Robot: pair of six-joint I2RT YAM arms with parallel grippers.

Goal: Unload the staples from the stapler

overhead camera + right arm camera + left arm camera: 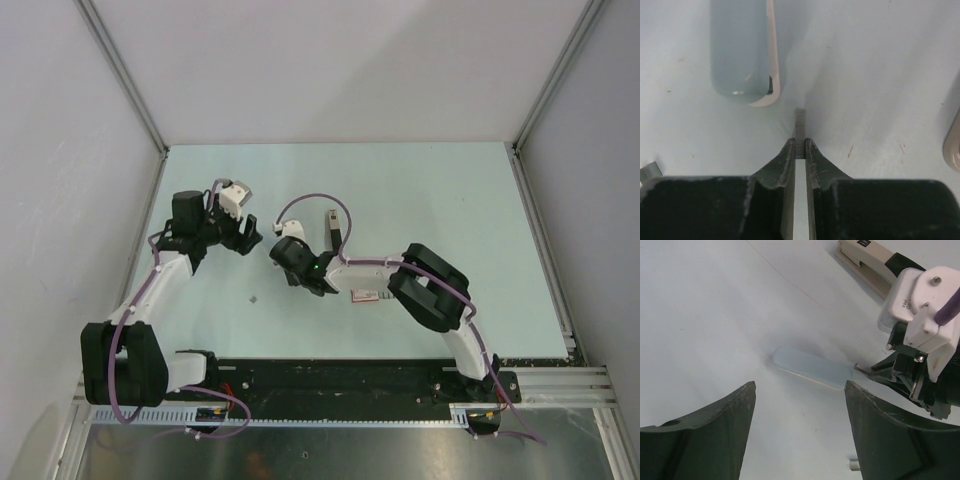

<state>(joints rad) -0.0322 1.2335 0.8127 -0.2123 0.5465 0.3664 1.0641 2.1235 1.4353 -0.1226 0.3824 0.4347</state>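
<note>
I'm pinching the staple strip [800,122] tight in my right gripper [800,149] low over the table, with the stapler [867,257] lying just behind it and my left gripper [800,392] hanging spread and empty; extraction seems done, so lowering and releasing looks next.

Bright, even, diffuse light from above washes the pale table [400,180] almost white in both wrist views. Shadows are soft and faint. The stapler [865,257] looks sharp; nearest foreground parts are dark and slightly blurred.
</note>
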